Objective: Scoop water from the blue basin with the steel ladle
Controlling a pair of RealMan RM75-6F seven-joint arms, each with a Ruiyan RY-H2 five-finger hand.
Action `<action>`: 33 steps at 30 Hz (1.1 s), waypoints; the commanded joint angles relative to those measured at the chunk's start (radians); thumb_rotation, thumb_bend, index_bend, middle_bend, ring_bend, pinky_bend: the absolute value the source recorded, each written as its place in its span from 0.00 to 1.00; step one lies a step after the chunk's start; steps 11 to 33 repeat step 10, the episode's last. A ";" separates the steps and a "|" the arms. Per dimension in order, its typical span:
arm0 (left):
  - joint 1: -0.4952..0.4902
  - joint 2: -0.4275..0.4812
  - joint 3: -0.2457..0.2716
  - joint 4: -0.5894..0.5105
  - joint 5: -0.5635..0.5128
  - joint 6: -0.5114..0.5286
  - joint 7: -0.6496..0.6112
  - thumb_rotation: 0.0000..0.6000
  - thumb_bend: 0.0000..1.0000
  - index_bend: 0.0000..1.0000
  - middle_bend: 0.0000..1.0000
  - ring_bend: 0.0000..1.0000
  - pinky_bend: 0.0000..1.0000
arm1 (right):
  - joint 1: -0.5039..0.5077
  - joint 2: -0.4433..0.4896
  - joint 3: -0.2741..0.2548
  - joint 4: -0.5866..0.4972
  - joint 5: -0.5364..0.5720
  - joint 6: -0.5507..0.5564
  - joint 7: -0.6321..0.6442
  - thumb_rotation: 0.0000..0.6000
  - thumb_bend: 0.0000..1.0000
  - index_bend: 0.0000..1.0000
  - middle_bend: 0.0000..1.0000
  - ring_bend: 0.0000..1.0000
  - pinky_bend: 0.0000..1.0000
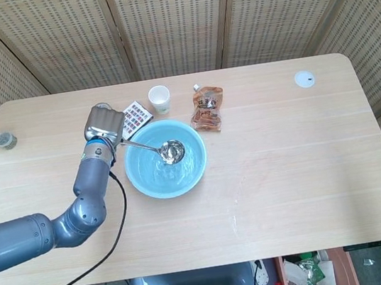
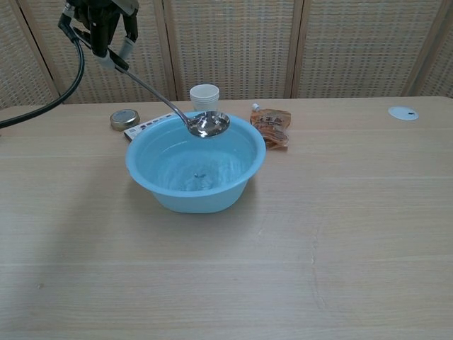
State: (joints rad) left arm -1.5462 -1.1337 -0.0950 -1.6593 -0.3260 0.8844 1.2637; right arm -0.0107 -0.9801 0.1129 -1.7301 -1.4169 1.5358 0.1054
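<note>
The blue basin [image 1: 189, 174] [image 2: 151, 180] stands left of the table's middle with water in it. My left hand [image 1: 102, 125] [image 2: 102, 25] grips the handle end of the steel ladle [image 1: 147, 147] [image 2: 157, 95], up and to the left of the basin. The ladle's bowl [image 1: 172, 151] [image 2: 208, 124] hangs above the water, about level with the basin's far rim, and glints as if holding water. My right hand is partly seen at the right edge of the head view.
Behind the basin stand a white paper cup [image 1: 159, 98] [image 2: 204, 95], a brown pouch [image 1: 208, 108] [image 2: 270, 126], a printed card [image 1: 134, 115] and a round tin [image 2: 124, 117]. A small jar [image 1: 6, 140] sits at the left edge, a white disc [image 1: 304, 80] [image 2: 403, 112] at the far right.
</note>
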 commanded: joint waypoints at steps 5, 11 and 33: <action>0.000 0.008 0.000 -0.008 -0.026 -0.024 -0.004 1.00 0.60 0.95 1.00 0.95 1.00 | -0.002 0.000 -0.001 -0.004 -0.001 0.004 -0.006 1.00 0.00 0.00 0.00 0.00 0.00; -0.008 0.011 0.003 -0.008 -0.041 -0.027 0.002 1.00 0.60 0.95 1.00 0.95 1.00 | -0.002 -0.001 -0.002 -0.003 -0.001 0.004 -0.006 1.00 0.00 0.00 0.00 0.00 0.00; -0.008 0.011 0.003 -0.008 -0.041 -0.027 0.002 1.00 0.60 0.95 1.00 0.95 1.00 | -0.002 -0.001 -0.002 -0.003 -0.001 0.004 -0.006 1.00 0.00 0.00 0.00 0.00 0.00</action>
